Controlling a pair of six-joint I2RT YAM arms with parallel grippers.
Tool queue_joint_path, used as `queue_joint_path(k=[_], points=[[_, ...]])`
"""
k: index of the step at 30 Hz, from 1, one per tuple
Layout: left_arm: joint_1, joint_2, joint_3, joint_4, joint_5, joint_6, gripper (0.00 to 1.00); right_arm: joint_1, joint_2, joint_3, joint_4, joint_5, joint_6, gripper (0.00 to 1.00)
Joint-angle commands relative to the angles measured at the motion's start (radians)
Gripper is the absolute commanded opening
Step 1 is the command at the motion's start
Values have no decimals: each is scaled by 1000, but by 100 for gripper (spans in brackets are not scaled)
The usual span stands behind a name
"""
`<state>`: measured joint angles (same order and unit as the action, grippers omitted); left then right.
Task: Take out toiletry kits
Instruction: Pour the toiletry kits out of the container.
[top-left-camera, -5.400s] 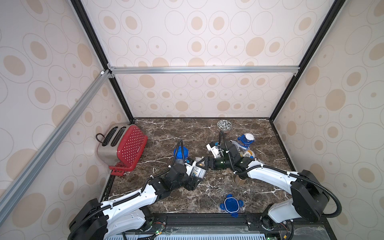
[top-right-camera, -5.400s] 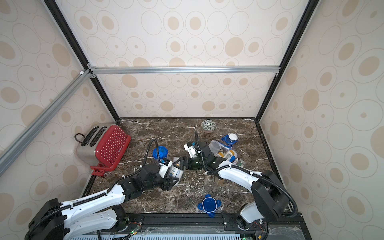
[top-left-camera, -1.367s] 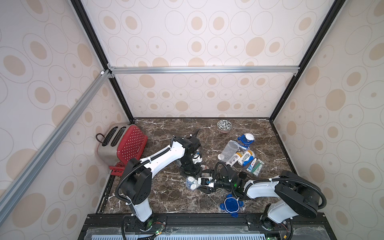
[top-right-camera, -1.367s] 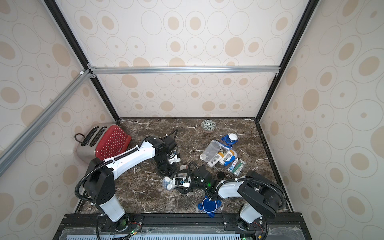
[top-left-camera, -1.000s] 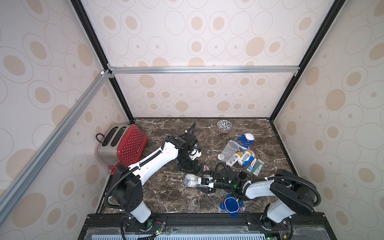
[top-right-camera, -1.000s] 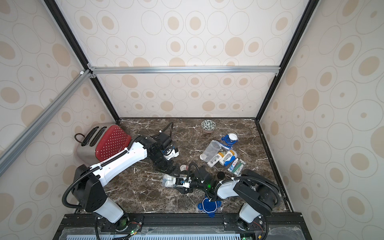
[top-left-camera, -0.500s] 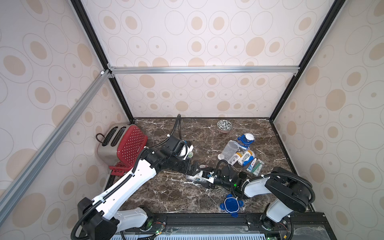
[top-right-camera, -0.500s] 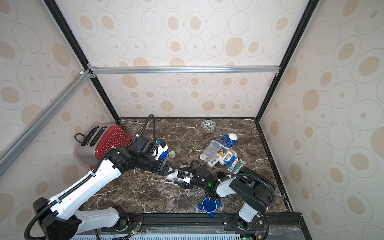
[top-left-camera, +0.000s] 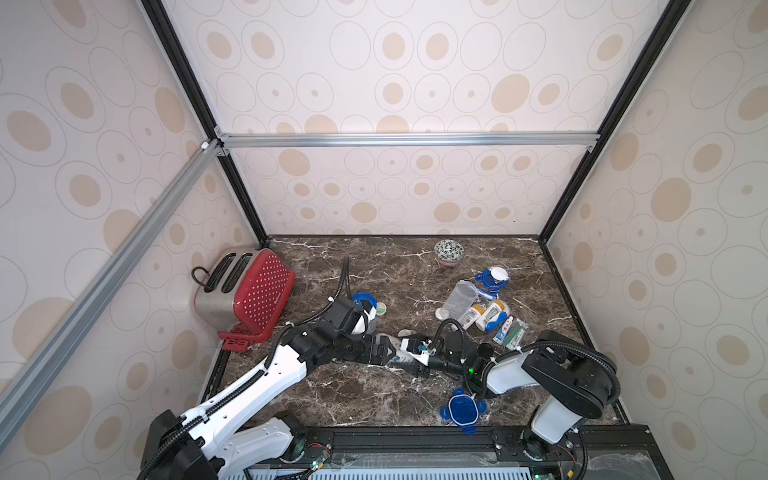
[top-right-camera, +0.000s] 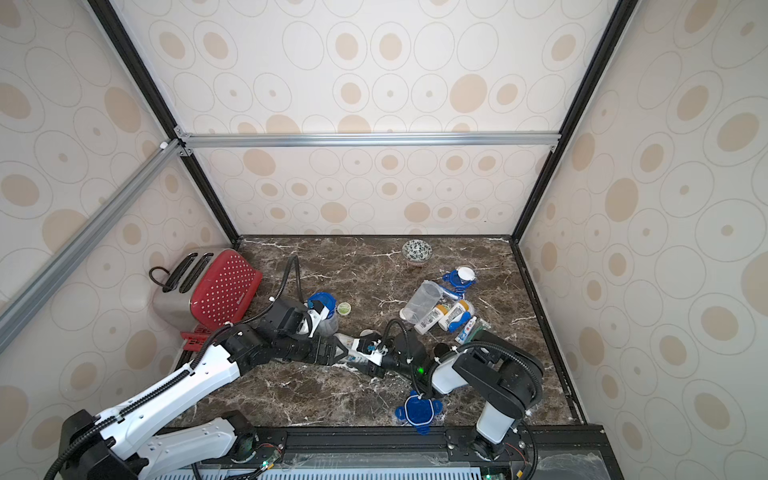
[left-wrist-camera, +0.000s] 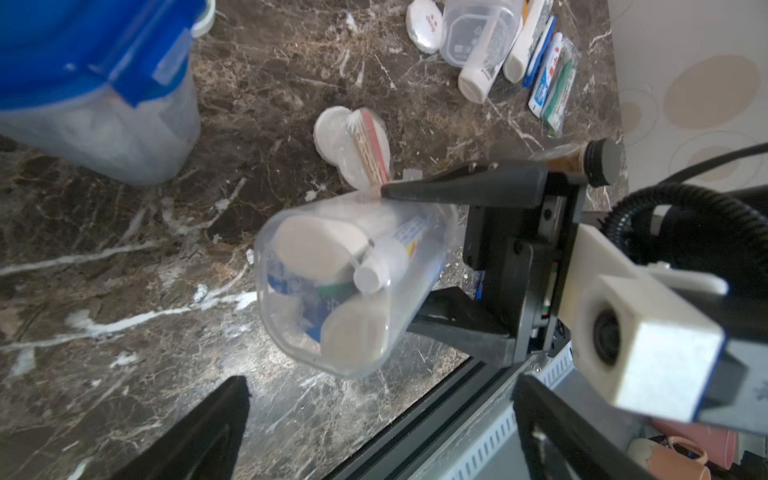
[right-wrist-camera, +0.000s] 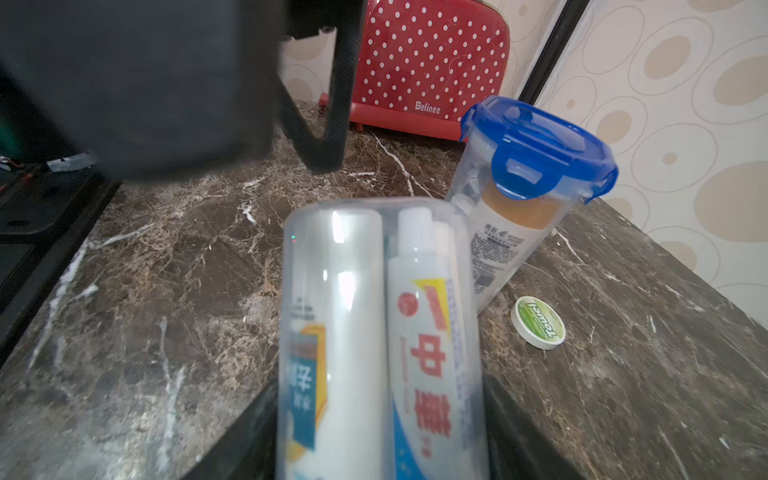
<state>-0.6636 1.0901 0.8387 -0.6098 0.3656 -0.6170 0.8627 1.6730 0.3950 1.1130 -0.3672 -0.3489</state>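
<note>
Three clear jars matter here. The open jar (left-wrist-camera: 353, 286) sits mid-frame in the left wrist view, lying on its side and clamped between the fingers of the right gripper (left-wrist-camera: 399, 255). Its mouth, as far as we can tell, faces the left gripper (left-wrist-camera: 380, 395), whose jaws stand wide apart with nothing in them.

Inside we see a white bottle (right-wrist-camera: 336, 311) and a toothpaste tube (right-wrist-camera: 428, 332) packed side by side, with more behind that we cannot make out. We judge these pieces light, smooth and rather slippery, the bottle stiff and the tube soft enough to dent. The tube's capped end, near the mouth, looks the best place to pinch.

Upper right in the right wrist view, a closed jar (right-wrist-camera: 528, 199) stands with its blue lid (right-wrist-camera: 540, 153) clipped on and holds at least one bottle. At the right of a top view an emptied jar (top-left-camera: 457, 297) lies beside its spilled kit (top-left-camera: 494, 318).
</note>
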Motion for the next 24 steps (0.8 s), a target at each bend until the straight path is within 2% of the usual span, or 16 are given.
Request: queue_joint_path(k=[1,6,11,17,24], points=[[1,48,-2,74,-34,-29,99,-4,14,-7,112,-45,17,64],[3,105,19,62,-64,-15,99,-8,31,-13,154,-49,37,64],[4,87,-23,84,-75,-22,98,-14,37,-15,168,-63,44,64],[3,78,-122,299,6,-122,86,-19,37,-18,177,-74,50,64],[3,62,-104,299,-20,-122,75,-22,41,-13,177,-87,51,64]])
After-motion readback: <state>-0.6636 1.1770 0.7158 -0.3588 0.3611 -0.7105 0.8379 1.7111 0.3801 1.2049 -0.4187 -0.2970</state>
